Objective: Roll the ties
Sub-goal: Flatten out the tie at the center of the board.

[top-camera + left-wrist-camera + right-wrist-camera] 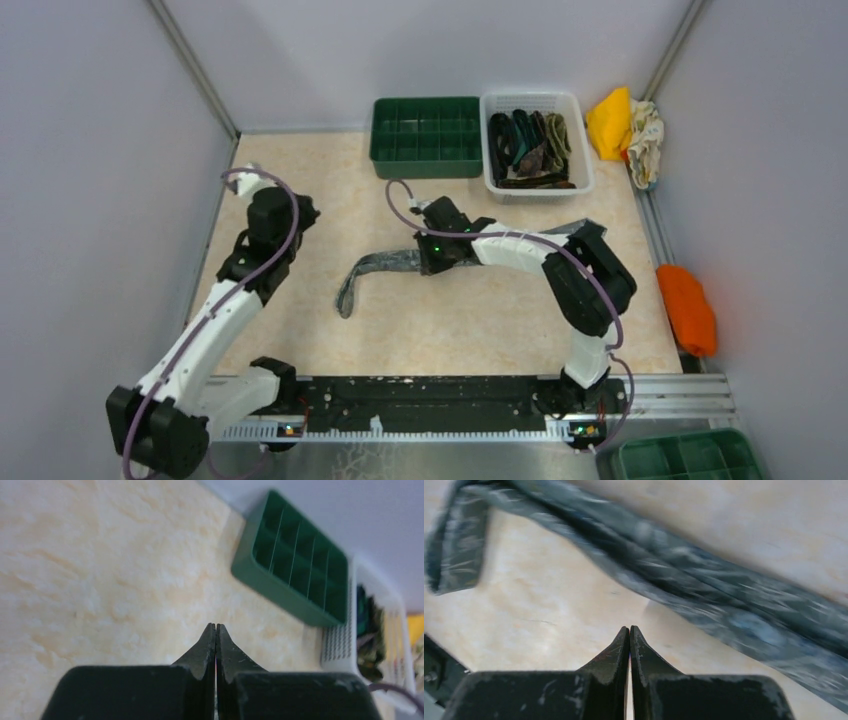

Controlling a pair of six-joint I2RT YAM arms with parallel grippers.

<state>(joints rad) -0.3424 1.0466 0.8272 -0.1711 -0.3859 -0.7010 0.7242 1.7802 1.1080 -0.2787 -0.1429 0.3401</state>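
Observation:
A grey patterned tie (378,269) lies flat across the table's middle, its left end bent toward the front. In the right wrist view the tie (704,575) runs diagonally, its end folded at the upper left. My right gripper (432,250) hovers over the tie's middle, shut and empty; its closed tips (629,628) sit just short of the fabric. My left gripper (300,212) is shut and empty over bare table at the left (216,625). Several dark ties (530,145) lie in the white basket (583,150).
A green compartment tray (427,136) stands at the back, also in the left wrist view (295,565), with the white basket (350,640) beside it. A yellow cloth (612,122) and an orange cloth (688,306) lie at the right. Another green tray (690,455) sits at the front right.

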